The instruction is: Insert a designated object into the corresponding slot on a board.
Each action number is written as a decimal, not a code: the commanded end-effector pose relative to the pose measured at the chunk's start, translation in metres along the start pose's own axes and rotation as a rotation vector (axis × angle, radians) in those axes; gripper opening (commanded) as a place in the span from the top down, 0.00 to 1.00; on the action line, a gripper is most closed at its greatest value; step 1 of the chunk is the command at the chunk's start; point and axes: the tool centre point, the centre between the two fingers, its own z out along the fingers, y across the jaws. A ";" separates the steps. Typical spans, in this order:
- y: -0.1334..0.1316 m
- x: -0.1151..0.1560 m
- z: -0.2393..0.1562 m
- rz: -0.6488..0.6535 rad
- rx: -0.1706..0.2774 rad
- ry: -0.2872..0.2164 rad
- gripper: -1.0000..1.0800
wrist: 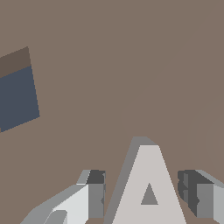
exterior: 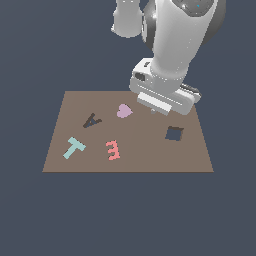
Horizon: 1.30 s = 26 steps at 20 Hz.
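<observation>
The arm, glossy white w/ rounded casing, fills the top of the exterior view and blocks the board's back edge toward that view's right. It also hides the letter block and the fingers there, so only the wrist view shows them.

The board is big, flat, matte brown, rectangular, on a dark blue-grey floor. In the wrist view its surface is plain, no grain.

On the board: a dark square cutout near the exterior view's right, just beside the wrist housing; blue floor shows through it in the wrist view. A teal T and a pink E lie toward the front, a mauve heart toward the back. The A-shaped slot, dark brown-black, sits toward the exterior view's left, well apart from the arm.

The gripper is closed, holding. Grey blocky fingers grip the pale A block between them. The A block is flat-topped w/ a triangular hole, held above the board.
</observation>
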 end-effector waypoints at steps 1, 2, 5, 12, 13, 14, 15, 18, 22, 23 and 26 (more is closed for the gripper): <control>0.000 0.000 0.001 0.000 0.001 0.001 1.00; 0.000 0.000 0.001 0.000 0.001 0.001 1.00; 0.000 0.000 0.001 0.000 0.001 0.001 1.00; -0.001 0.000 -0.002 0.000 0.001 0.001 1.00; -0.001 0.001 -0.004 0.000 0.001 0.001 1.00; -0.001 0.001 -0.005 0.000 0.001 0.001 1.00; 0.000 0.000 -0.003 0.000 0.001 0.001 1.00; 0.002 0.004 -0.003 0.005 0.001 0.001 1.00; 0.014 0.018 -0.003 0.025 0.001 0.001 1.00; 0.019 0.024 -0.004 0.033 0.001 0.001 1.00; 0.037 0.044 -0.005 0.062 0.001 0.001 1.00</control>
